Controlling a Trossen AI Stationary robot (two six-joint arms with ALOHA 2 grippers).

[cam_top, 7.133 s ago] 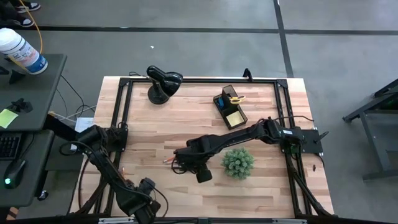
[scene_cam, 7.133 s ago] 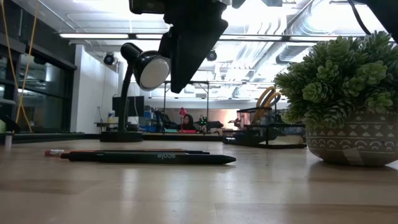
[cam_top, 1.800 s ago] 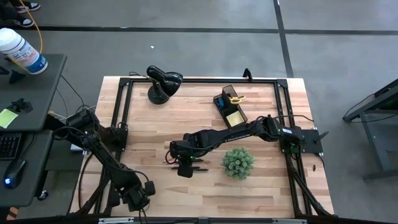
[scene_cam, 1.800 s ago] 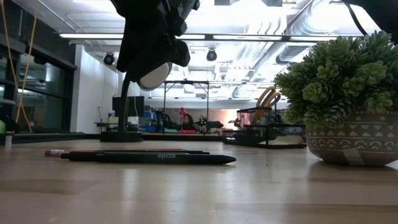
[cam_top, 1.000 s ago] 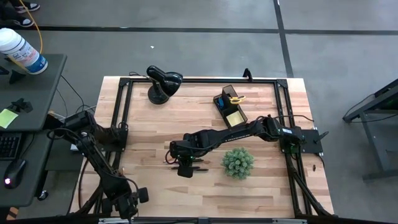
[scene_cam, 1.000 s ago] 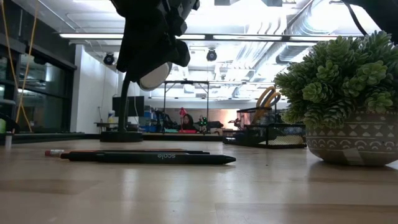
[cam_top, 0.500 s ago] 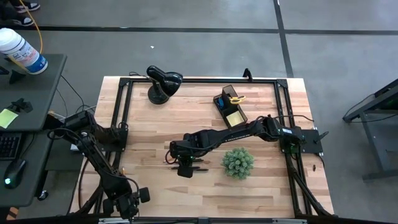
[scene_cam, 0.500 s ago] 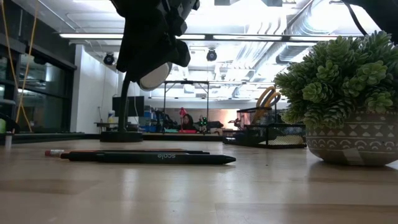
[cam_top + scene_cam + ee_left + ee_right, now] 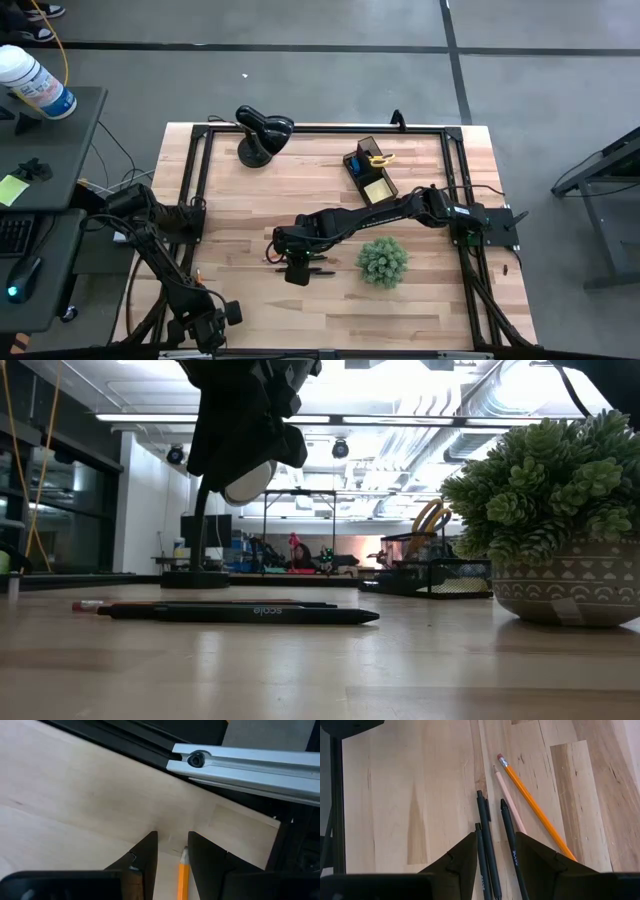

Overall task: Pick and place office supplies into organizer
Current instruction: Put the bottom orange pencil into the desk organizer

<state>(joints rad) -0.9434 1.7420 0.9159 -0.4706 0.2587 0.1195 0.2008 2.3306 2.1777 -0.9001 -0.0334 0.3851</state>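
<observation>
High view: straight down from overhead, taking in the whole desk (image 9: pixel 250 200) and both arms. Low view: at desk-top level, facing the room, close to the pens (image 9: pixel 245 615) and plant (image 9: pixel 555 520). Right wrist view: close above the same pens (image 9: pixel 490 845). Left wrist view: close over the desk edge and 1 orange pencil (image 9: pixel 183 877).

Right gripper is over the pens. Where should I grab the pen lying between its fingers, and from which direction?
Judging from the wrist view, take the middle black pen on its plain barrel, straight down from above. It lies flat on the table, running lengthwise between the open right gripper fingers. Other pens lie close alongside, so centre carefully to avoid pinching two.
</observation>
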